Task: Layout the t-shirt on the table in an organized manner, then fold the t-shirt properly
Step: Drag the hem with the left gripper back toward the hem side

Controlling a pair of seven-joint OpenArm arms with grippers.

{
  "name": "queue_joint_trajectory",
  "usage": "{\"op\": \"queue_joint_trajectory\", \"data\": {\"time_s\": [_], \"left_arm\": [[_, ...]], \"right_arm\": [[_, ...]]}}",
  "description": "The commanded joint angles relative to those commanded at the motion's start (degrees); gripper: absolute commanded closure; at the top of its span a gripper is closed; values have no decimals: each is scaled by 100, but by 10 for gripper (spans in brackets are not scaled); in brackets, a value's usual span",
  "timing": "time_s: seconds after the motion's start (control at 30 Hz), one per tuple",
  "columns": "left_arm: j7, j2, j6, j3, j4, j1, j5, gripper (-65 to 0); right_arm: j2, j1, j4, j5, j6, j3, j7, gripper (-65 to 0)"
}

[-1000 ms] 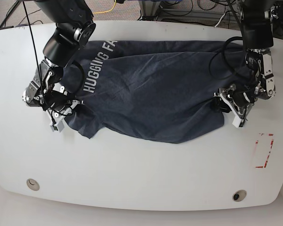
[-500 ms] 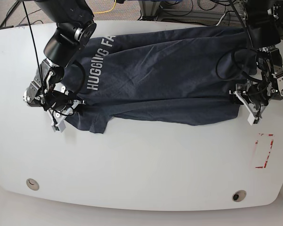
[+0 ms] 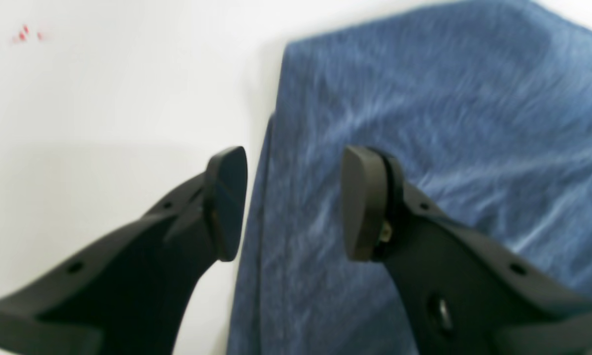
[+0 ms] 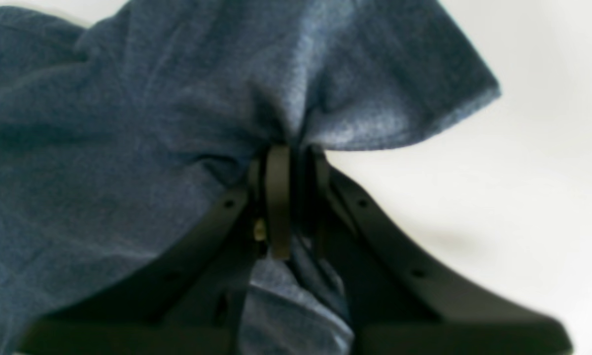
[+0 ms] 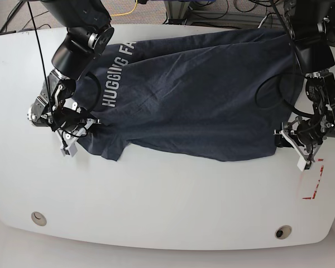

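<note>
The dark navy t-shirt (image 5: 190, 95) lies spread across the white table (image 5: 167, 201), with its white lettering (image 5: 114, 75) towards the left. In the base view my left gripper (image 5: 283, 139) is at the shirt's right hem corner. In the left wrist view my left gripper (image 3: 293, 202) stands open, and the t-shirt (image 3: 424, 123) edge lies between its two fingers. My right gripper (image 5: 81, 129) is at the shirt's left sleeve. The right wrist view shows my right gripper (image 4: 296, 158) shut on a bunched fold of the t-shirt (image 4: 153, 123).
A red tape mark (image 5: 312, 181) lies just right of and below my left gripper. Two small round holes (image 5: 38, 218) (image 5: 282, 231) sit near the table's front edge. Cables and floor lie beyond the far edge.
My left gripper moved right and towards the front, drawing the shirt's right hem outwards and flattening the cloth. My right gripper stayed put on the sleeve.
</note>
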Motion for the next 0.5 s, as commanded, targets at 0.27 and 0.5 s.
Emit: {"op": "queue_joint_trajectory", "data": {"time_s": [0.27,0.5], "left_arm": [[-545,-53,9,26,-1064,-316,9,-290],[-1099,-97,-9,35,-2101,-677,607,-290]], "right_arm": [[0,0,0,0,0,0,0,-51],[0,0,0,0,0,0,0,-51]]}}
